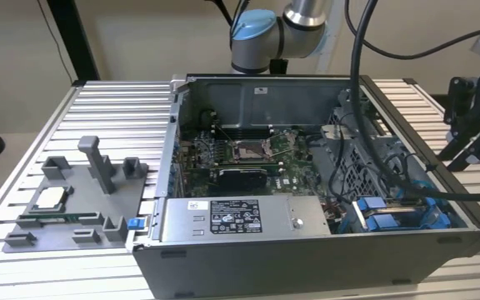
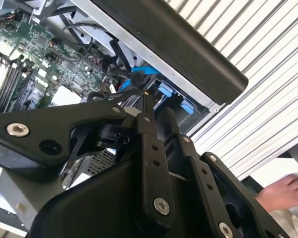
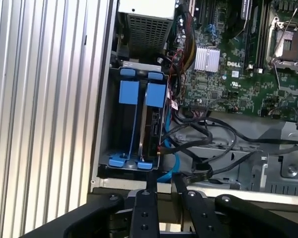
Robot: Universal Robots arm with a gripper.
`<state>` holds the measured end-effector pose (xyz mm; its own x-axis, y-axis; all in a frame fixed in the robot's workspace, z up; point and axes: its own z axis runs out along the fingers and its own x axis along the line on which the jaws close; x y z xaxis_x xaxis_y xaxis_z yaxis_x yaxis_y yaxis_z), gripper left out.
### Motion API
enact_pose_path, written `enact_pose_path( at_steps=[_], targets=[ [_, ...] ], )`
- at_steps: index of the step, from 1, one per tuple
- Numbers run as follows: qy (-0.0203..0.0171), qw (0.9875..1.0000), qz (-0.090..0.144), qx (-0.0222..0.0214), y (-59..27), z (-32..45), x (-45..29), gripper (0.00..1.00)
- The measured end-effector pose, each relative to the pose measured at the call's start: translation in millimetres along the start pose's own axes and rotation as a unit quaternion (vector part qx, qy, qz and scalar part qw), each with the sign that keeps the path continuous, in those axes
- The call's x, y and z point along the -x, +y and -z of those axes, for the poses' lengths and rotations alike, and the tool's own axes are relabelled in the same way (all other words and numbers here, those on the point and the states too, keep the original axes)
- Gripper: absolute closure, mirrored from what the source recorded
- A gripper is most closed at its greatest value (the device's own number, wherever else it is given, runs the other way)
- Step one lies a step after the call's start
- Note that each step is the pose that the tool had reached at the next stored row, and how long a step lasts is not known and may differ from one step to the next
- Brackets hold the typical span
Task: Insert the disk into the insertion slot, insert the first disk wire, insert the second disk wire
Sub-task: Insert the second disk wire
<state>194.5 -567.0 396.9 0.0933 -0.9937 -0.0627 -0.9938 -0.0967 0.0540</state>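
Grey insertion slot [image 3: 102, 129], blue fittings [image 3: 128, 92], green motherboard [image 3: 228, 84].

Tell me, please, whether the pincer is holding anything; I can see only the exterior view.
Observer: No; in the first wrist view the pincer is open and empty, poised near the insertion slot.
Operator: Thank you. Is anyone close to the rig?
Observer: Yes; in the second wrist view a person's hand is just beyond the edge of the slatted table.
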Motion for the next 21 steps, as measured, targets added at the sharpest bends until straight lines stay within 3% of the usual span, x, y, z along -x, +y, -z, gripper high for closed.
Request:
enact_pose_path(
  at_steps=[3,9,12,15,18,21],
  targets=[
    [0.0001,1.0000,0.003,-0.0034,-0.1,-0.9,0.0,0.00],
    [-0.0076,0.9999,0.006,-0.0062,-0.4,-6.2,0.1,0.00],
    [-0.0134,0.9998,0.008,-0.0079,-0.6,-8.9,0.7,0.00],
    [-0.0215,0.9997,0.010,-0.0089,-0.8,-11.2,1.7,0.00],
    [-0.0266,0.9995,0.013,-0.0102,-1.0,-13.9,1.9,0.00],
    [-0.0356,0.9992,0.015,-0.0114,-1.2,-15.5,2.4,0.00]
  ],
)
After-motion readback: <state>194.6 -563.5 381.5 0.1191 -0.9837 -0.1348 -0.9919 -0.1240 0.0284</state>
